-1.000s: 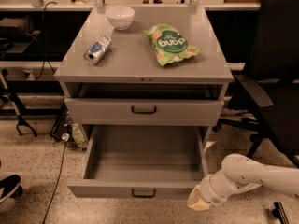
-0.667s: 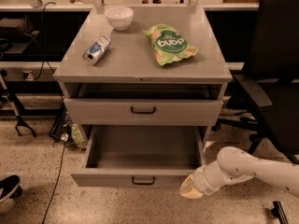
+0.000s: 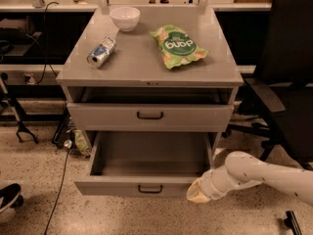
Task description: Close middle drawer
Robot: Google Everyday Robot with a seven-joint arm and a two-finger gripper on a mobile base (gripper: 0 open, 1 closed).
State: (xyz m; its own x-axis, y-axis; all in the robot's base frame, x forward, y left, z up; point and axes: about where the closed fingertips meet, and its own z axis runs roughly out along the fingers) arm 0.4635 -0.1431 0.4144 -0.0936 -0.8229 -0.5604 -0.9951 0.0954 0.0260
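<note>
The middle drawer [image 3: 146, 186] is a grey flat-fronted drawer with a small black bar handle [image 3: 150, 189]. It stands pulled far out of the grey cabinet [image 3: 146, 75], and its deep grey box is empty. The uppermost drawer [image 3: 149, 115] above it stands slightly out. The lowest drawer is hidden beneath the open one. My gripper [image 3: 198, 192], at the end of a white arm coming from the right, is low at the right end of the middle drawer's front, touching or very near it.
On the cabinet top lie a white bowl [image 3: 124, 17], a crushed can [image 3: 101, 52] and a green snack bag [image 3: 178, 46]. A black office chair [image 3: 288, 82] stands close on the right. Cables and a stand leg [image 3: 22, 126] are on the left floor.
My gripper has moved left to the right end of the middle drawer's front. The drawer front has moved a little way in towards the cabinet.
</note>
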